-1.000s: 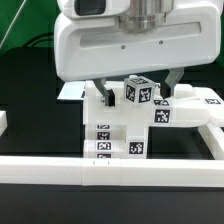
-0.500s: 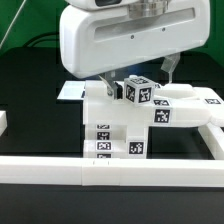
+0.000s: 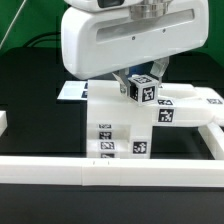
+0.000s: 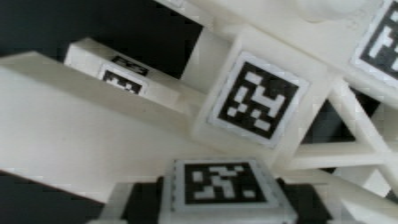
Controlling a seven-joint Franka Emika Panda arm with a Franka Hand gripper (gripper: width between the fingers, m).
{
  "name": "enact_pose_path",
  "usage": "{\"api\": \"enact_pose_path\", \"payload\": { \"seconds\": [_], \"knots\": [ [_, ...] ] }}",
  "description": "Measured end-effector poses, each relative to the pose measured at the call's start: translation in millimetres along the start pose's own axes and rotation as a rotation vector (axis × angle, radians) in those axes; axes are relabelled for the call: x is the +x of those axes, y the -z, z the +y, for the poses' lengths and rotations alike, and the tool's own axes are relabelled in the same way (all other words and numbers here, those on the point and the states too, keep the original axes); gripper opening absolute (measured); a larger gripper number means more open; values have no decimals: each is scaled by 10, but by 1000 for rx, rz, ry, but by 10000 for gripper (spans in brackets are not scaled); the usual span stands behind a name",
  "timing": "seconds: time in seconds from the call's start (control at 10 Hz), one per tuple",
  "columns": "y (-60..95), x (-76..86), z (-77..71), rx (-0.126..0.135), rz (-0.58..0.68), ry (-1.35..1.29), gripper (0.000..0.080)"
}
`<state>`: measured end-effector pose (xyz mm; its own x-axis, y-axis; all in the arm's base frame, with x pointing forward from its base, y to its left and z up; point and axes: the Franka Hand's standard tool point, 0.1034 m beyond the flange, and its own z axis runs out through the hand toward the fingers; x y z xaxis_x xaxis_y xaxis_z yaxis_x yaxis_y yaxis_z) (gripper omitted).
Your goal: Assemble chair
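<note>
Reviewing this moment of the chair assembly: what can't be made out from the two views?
- Gripper fingertip contact: exterior view, the block itself partly hides where the fingers touch it; whether the tagged block is firmly held is unclear.
- Chair base: exterior view, hidden behind the front rail.
- Wrist view: too close and cropped; only tags and frame pieces show, with the fingers at the bottom edge.

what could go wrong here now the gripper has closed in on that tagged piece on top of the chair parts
1. The gripper sits around the small tagged block; if the grip is off-centre, the block could twist or slip when lifted.
2. The block is close to the larger white chair assembly, so pulling it sideways might drag or shift that stack.
</note>
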<state>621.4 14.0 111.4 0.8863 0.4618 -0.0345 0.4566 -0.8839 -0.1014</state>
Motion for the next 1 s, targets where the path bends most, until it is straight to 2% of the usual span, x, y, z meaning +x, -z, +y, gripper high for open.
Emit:
{"api": "enact_pose_path", "payload": {
  "seconds": [0.2,0.4,0.6,0.9,1.0],
  "knots": [
    [-1,-3,4,0,0,-4,281],
    [2,-13,23,5,2,-220,281],
    [-8,15,-4,-10,31,-523,281],
    [-13,62,-13,-12,68,-810,282],
    [-13,63,-13,-12,68,-828,282]
  ]
}}
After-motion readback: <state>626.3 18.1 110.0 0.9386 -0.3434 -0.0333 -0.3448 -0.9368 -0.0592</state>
